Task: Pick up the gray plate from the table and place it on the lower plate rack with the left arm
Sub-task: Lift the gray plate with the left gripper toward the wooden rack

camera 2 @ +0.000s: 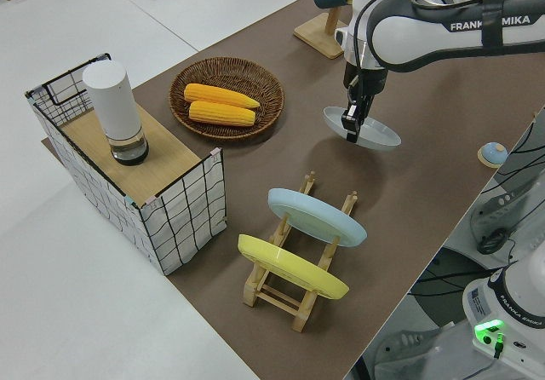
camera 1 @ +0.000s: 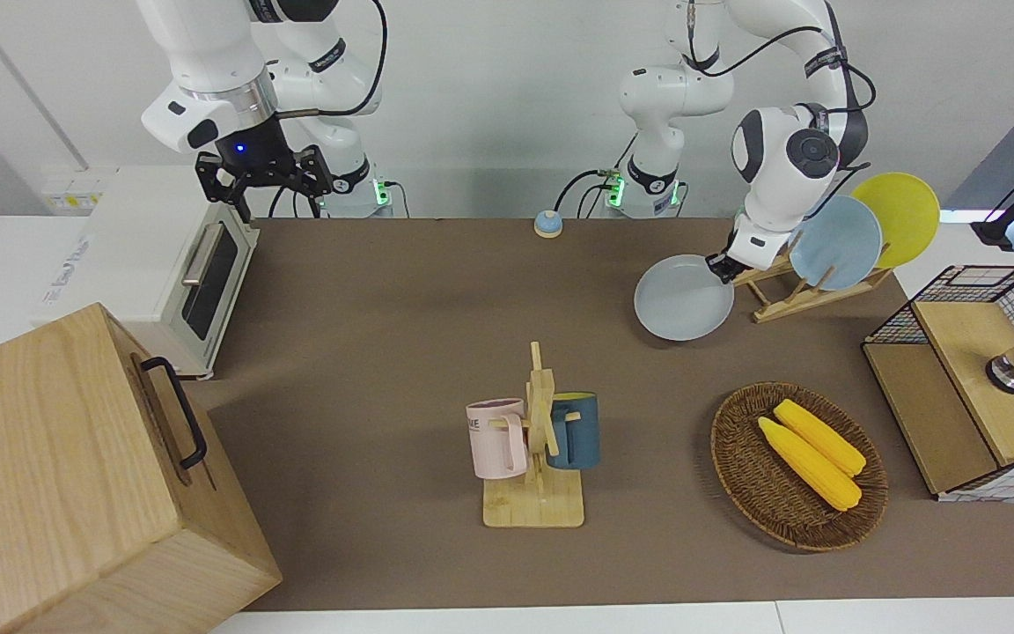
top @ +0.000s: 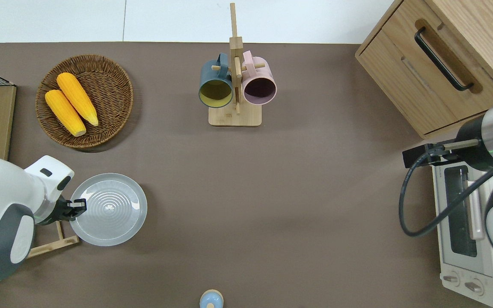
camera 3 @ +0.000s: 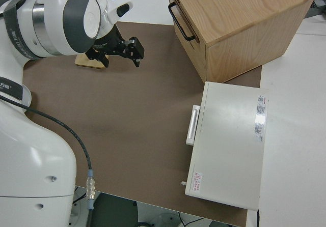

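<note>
though faint, "franka emika" on left arm (camera 2: 443,26)

corn basket (camera 1: 749,458); mug stand (camera 1: 535,502); toaster oven (camera 1: 164,264)

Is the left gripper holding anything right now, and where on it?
Yes. The left gripper is shut on the gray plate, pinching its rim at the edge toward the lower plate rack. The right arm is parked.

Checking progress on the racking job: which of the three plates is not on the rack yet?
The gray plate: the left gripper grips its rim, while the light blue plate and yellow plate stand in the rack.
</note>
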You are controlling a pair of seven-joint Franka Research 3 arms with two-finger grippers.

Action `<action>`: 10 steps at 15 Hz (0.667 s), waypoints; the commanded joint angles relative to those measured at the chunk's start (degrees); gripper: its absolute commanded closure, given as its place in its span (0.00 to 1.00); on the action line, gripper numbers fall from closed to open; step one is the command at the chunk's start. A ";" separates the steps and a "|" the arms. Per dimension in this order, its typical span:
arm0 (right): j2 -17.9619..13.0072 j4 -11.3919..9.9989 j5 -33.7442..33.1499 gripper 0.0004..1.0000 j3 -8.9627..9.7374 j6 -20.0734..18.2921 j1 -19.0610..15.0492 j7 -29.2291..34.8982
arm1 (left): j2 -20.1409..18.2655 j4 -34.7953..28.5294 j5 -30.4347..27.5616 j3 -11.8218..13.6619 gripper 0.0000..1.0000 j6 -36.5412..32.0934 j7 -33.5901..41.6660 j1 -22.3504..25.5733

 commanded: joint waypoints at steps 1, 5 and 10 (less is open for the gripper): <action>-0.15 0.51 -0.09 0.02 0.98 -0.72 -1.06 0.70 | -0.95 3.21 6.09 0.22 1.00 -6.07 -1.68 0.11; -0.07 0.51 -0.09 0.02 0.98 -0.81 -1.06 0.70 | -1.57 6.19 16.11 0.05 1.00 -13.54 -2.38 -0.42; -0.07 0.51 -0.09 0.02 0.98 -0.72 -1.06 0.70 | -1.57 6.46 27.28 -1.62 1.00 -20.49 -6.60 -0.77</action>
